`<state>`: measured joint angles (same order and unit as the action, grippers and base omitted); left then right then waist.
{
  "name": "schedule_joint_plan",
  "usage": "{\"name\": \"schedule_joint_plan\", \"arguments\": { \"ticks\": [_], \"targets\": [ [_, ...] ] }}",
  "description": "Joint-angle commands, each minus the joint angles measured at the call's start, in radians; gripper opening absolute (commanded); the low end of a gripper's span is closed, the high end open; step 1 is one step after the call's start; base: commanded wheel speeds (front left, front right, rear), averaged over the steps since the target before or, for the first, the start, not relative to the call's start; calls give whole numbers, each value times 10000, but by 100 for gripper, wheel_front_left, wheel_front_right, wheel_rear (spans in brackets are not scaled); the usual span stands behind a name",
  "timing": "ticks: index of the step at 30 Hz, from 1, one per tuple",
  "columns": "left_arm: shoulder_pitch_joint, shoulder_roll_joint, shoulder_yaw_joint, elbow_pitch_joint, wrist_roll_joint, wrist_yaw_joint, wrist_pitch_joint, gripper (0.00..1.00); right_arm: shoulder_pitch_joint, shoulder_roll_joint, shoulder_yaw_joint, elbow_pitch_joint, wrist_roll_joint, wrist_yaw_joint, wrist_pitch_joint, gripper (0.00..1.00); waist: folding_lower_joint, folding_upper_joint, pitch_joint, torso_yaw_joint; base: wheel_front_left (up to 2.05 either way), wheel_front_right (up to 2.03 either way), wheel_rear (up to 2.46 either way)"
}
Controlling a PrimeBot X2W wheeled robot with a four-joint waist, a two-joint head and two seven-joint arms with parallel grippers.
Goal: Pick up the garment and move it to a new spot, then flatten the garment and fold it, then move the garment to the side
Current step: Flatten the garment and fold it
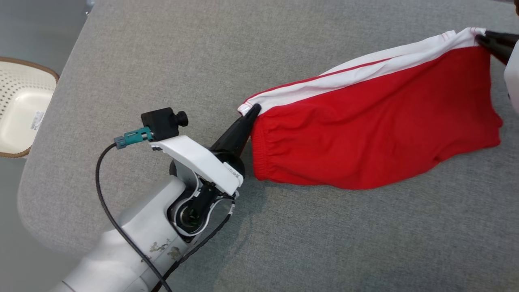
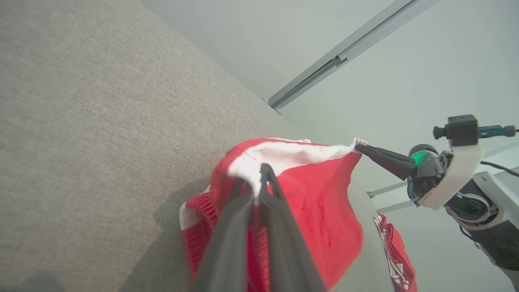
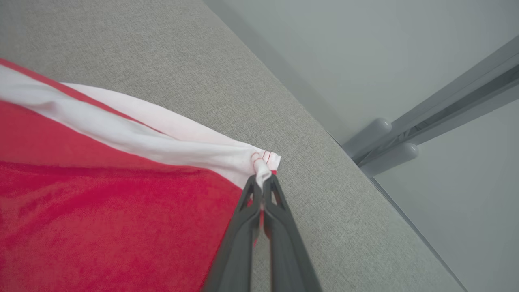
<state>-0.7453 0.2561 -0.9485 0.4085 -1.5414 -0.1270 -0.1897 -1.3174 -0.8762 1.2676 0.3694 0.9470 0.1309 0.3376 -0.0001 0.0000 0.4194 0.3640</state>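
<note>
- Garment [image 1: 365, 121]: red shorts by the look, with a white side band carrying thin red lines and a gathered waistband at the left end.
- Position: over the right half of the surface [image 1: 162, 61] in the head view, raised along the white band and strung between both tools. Lower red part sagging onto or just above the surface; contact not clear enough to tell.
- Condition: band nearly taut, red panel creased and bulging, not lying flat.
- Left tool [image 1: 254, 108]: clamped shut on the waistband-end corner of the white band.
- Right tool [image 1: 482, 38]: clamped shut on the opposite corner of the band, at the hem stitching.
- Progress, as judged: pick-up done; folding in half in hand. Further folding and the final move to the side both outstanding.
- Surroundings: grey fabric surface; pale perforated basket [image 1: 24, 109] off its left edge.
</note>
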Motion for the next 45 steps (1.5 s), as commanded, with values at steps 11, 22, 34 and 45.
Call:
{"name": "schedule_joint_plan", "arguments": {
  "ticks": [11,22,34,45],
  "targets": [
    [-631,-969,-160,465,212,-61,-309,0,-720,-115,131,231,-1704,-3,762,0,1,0,726,630,0,0,0],
    [-905,-1377,-95,814,367,-61,-595,0,-1035,-47,126,718,-2502,-3,510,22,1,0,1021,745,0,0,0],
    [-820,-1364,66,1773,723,-43,-723,100,-675,680,126,2137,-2128,-3,-530,100,1,0,496,392,0,0,0],
    [-274,-757,336,2830,2278,-41,-750,100,236,1432,98,3638,-1295,-3,-2100,100,1,0,-954,-266,0,0,0]
  ]
}}
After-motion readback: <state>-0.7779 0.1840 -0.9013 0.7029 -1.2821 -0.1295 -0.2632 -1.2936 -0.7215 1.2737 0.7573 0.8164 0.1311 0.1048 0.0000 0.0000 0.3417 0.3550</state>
